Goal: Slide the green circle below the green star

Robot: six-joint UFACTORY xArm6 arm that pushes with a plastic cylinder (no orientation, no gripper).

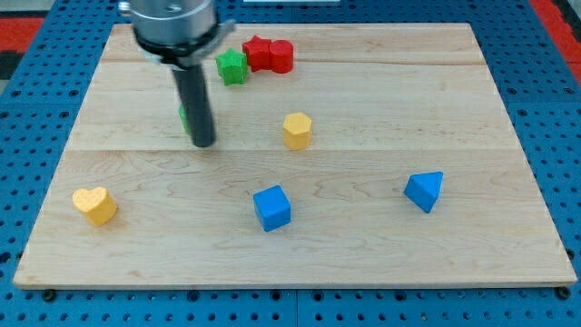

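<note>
The green star (232, 66) sits near the view's top, left of centre, touching a red star (259, 53) on its right. The green circle (184, 117) is almost wholly hidden behind my rod; only a thin green sliver shows at the rod's left edge. It lies below and to the left of the green star. My tip (203, 143) rests on the board right at the green circle, on its near right side.
A red cylinder (282, 56) touches the red star on its right. A yellow hexagon (297, 130) sits at centre, a blue cube (271, 207) below it, a blue triangle (425, 191) at the right, a yellow heart (95, 204) at the lower left.
</note>
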